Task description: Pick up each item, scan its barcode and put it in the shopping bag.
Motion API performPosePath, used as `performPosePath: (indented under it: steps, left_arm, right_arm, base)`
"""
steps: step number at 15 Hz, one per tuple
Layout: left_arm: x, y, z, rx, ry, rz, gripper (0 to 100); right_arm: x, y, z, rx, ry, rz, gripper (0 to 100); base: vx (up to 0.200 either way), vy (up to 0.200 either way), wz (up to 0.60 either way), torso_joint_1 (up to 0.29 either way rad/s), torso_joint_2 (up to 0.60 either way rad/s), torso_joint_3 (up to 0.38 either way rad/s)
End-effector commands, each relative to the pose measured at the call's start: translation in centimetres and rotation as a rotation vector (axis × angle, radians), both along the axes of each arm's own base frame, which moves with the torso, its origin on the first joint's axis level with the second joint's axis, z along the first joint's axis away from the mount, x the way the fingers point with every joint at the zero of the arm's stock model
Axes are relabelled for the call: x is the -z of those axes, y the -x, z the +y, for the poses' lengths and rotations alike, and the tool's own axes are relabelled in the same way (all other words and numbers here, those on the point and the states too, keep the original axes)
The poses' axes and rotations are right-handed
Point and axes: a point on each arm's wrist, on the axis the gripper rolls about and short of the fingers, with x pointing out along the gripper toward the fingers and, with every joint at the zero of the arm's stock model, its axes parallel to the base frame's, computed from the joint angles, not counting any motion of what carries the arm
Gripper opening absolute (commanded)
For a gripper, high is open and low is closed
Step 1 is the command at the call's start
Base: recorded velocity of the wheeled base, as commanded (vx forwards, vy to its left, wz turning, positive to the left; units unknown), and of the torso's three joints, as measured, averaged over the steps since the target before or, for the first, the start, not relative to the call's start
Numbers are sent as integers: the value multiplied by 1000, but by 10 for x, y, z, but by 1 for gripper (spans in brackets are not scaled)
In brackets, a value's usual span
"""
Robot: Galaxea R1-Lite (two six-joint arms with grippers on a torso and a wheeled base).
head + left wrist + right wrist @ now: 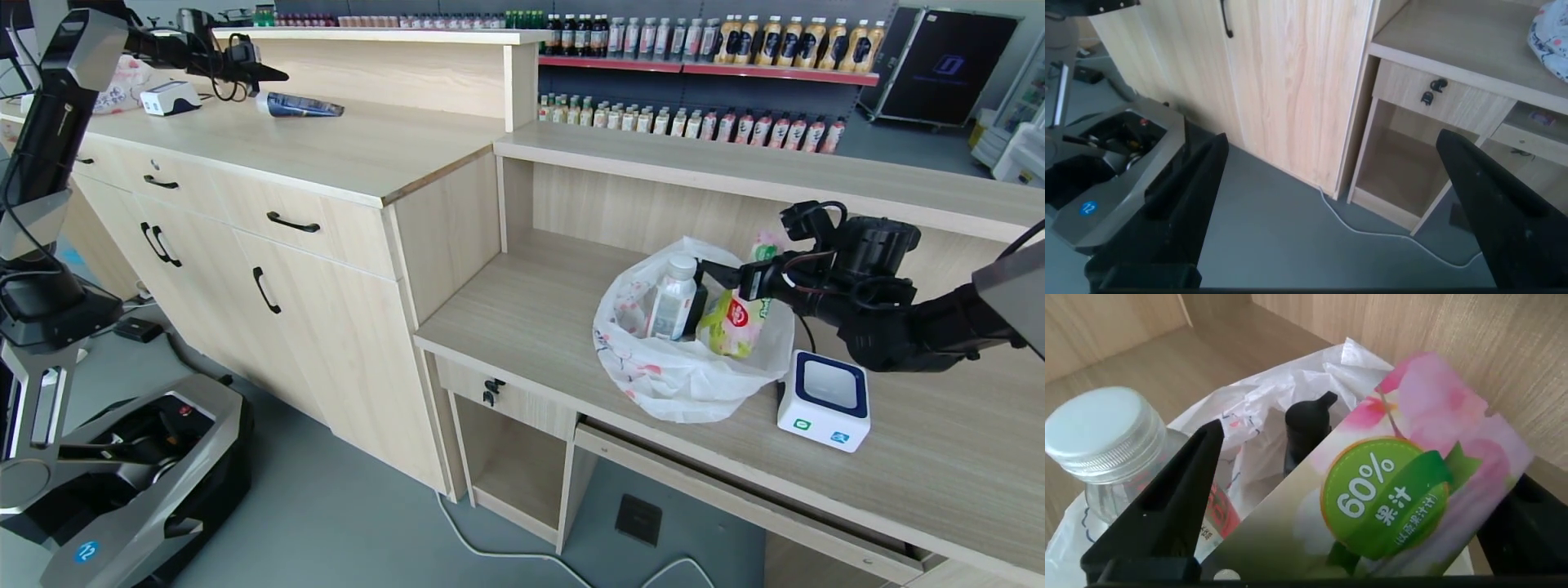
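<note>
My right gripper point(737, 286) is open around a green and pink juice pouch point(735, 322), upright in the mouth of the white shopping bag point(678, 371). In the right wrist view the gripper point(1372, 498) has the pouch point(1429, 416) between its open fingers. A clear bottle with a white cap point(673, 298) and a dark bottle point(699, 304) stand inside the bag. The white scanner point(824, 400) sits just right of the bag. My left gripper point(260, 73) is open and empty, high over the tall counter far left, near a blue packet point(302, 104) lying there.
A white device point(167, 98) and a pink-white bag point(122, 82) lie on the tall counter point(343, 155). The low desk point(522, 318) has bare wood left of the shopping bag, with a raised back ledge point(735, 167) behind. Drink shelves point(702, 73) stand farther back.
</note>
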Motion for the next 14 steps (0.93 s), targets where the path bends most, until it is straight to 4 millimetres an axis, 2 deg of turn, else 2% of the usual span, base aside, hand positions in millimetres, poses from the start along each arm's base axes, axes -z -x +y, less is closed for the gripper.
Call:
performPosePath:
  steps: [1,6,14]
  left_arm:
    - [0,0,0,-1,1,0,100]
    - [0,0,0,-1,1,0,100]
    - [0,0,0,-1,1,0,100]
  right_arm:
    - [9,0,0,0,8,21,100]
    - [-15,-8,5,-17,-16,-56,100]
    - [-33,-15,10,-31,-17,-121,100]
  base:
    - [0,0,0,0,0,0]
    - [0,0,0,0,0,0]
    - [0,0,0,0,0,0]
